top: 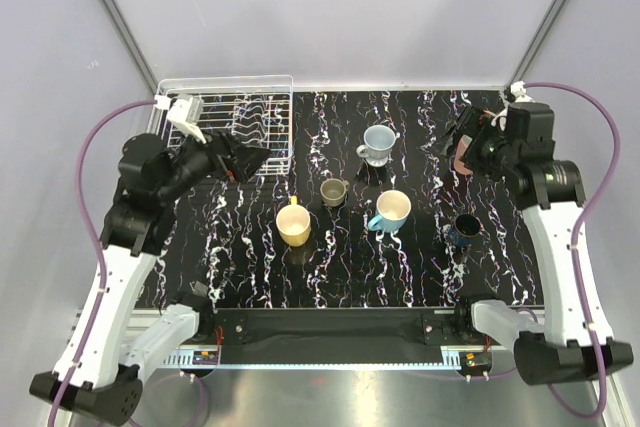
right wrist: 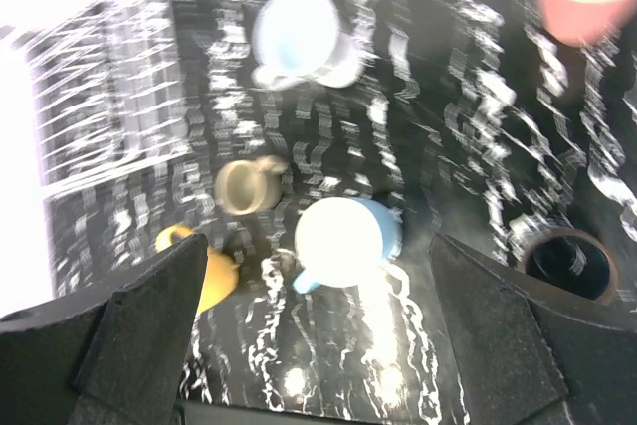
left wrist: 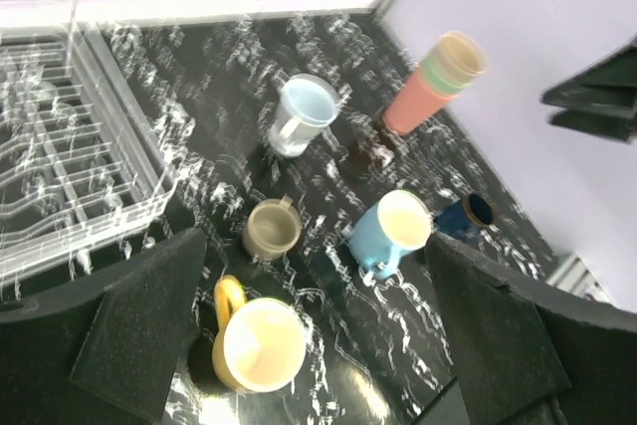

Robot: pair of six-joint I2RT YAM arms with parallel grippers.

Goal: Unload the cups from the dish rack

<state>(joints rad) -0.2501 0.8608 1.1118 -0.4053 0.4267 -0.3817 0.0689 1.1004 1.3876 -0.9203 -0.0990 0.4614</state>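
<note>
White wire dish rack [top: 228,119] at upper left shows no cups, the left gripper [top: 254,162] gapes empty beside it, five mugs [top: 334,192] stand mid-frame, and the right gripper [top: 463,137] hangs released near the stacked tumblers [left wrist: 438,82], so unloading looks finished and both arms need only retreat.

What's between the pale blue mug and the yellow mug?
The grey-brown mug, apart from both the pale blue mug and the yellow mug; clear in the top view.
</note>
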